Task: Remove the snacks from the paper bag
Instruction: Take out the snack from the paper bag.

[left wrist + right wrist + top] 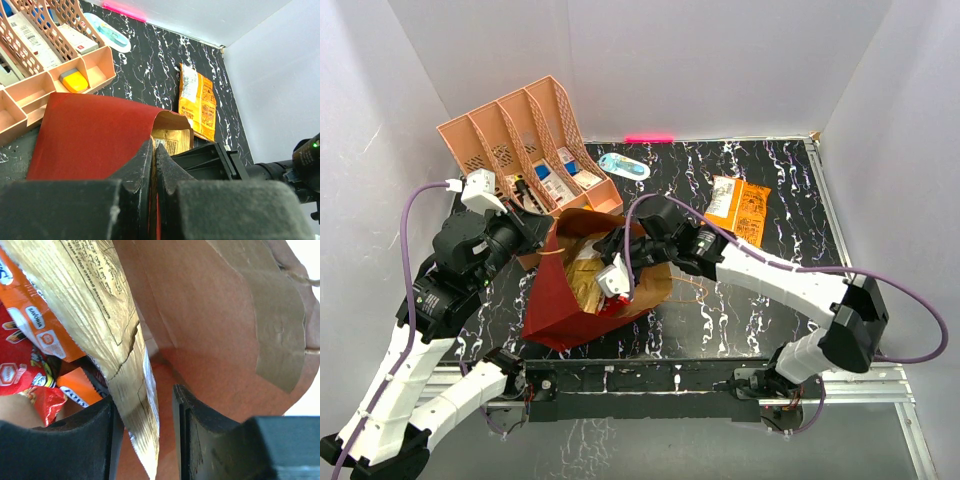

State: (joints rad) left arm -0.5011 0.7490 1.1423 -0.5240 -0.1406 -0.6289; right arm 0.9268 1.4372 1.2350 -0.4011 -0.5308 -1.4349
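The dark-red paper bag (pixel 552 308) stands on the black marbled table, mouth facing up. My left gripper (pixel 154 145) is shut on its upper edge (pixel 90 135), holding the mouth up. My right gripper (pixel 143 394) reaches inside the bag (pixel 215 315). Its jaws stand open around a gold packet (pixel 100 300), which leans on the left finger with a gap to the right one. The gold packet (pixel 172 140) also shows in the bag's mouth. Orange (pixel 40 325) and red (pixel 20 370) snacks lie deeper in. One orange packet (pixel 740 208) lies on the table at the right.
A peach slotted organizer (pixel 520 150) with small boxes stands at the back left, close behind the bag. A light-blue oval object (pixel 623 166) lies beside it. A pink strip (pixel 649 137) marks the back edge. White walls enclose the table.
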